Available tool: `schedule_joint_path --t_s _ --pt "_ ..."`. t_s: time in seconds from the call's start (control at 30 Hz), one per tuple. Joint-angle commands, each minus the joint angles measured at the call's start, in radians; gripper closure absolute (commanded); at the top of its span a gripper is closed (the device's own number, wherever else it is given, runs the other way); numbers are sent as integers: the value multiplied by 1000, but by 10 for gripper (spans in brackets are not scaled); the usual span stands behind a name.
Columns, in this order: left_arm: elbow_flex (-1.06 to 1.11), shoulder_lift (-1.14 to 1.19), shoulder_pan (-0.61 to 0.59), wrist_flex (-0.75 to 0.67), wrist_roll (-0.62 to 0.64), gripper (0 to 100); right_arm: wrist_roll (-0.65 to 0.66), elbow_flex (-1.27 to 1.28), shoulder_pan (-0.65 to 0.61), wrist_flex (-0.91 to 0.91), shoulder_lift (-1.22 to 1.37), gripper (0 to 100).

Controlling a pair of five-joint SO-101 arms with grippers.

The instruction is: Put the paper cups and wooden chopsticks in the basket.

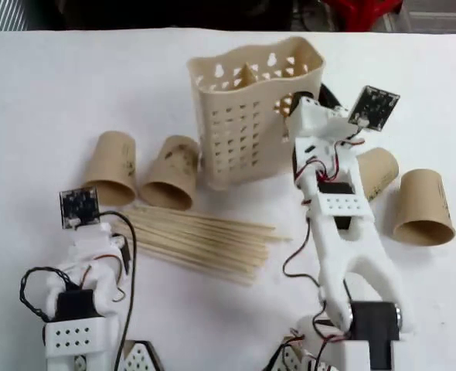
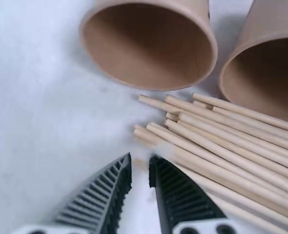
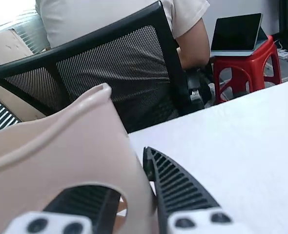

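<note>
The cream basket (image 1: 243, 116) stands at the back middle of the table, with a divider inside it. Two paper cups (image 1: 114, 166) (image 1: 171, 171) lie left of it, and two more (image 1: 379, 171) (image 1: 423, 206) lie to its right. A pile of wooden chopsticks (image 1: 201, 239) lies in front. My right gripper (image 3: 129, 165) straddles the basket wall (image 3: 61, 146) at its right rim (image 1: 294, 116), shut on it, one finger inside and one outside. My left gripper (image 2: 140, 163) sits slightly open and empty just short of the chopstick ends (image 2: 149, 131), facing two cup mouths (image 2: 149, 44) (image 2: 266, 78).
A black mesh chair (image 3: 110, 73) and a red stool (image 3: 246, 68) stand beyond the table's far edge. The left arm's base (image 1: 73, 325) and the right arm's body (image 1: 344, 232) occupy the near side of the white table (image 1: 42, 93).
</note>
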Motion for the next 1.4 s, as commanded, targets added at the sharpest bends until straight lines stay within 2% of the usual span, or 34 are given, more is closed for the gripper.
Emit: schedule_joint_path --t_s 0.0,0.3,0.47,0.6,0.8,0.9,1.03,1.1,1.27,1.37 --pt "-5 -8 -2 5 8 915 3 28 12 -124 33 982" --pt "-5 -8 -2 5 8 915 48 160 13 -173 61 982" --pt "-5 -8 -2 5 8 915 189 221 5 -157 58 978" --pt "-5 -8 -2 5 8 915 245 273 10 -159 58 977" --pt "-5 -8 -2 5 8 915 258 307 13 -159 56 976" --pt "-5 -8 -2 5 8 915 258 311 13 -154 56 918" --pt "-5 -8 -2 5 8 915 258 342 4 -157 56 743" --pt "-5 -8 -2 5 8 915 258 350 4 -159 56 689" --pt "-5 -8 -2 5 8 915 258 391 7 -163 56 698" --pt "-5 -8 -2 5 8 915 267 440 5 -242 56 699"
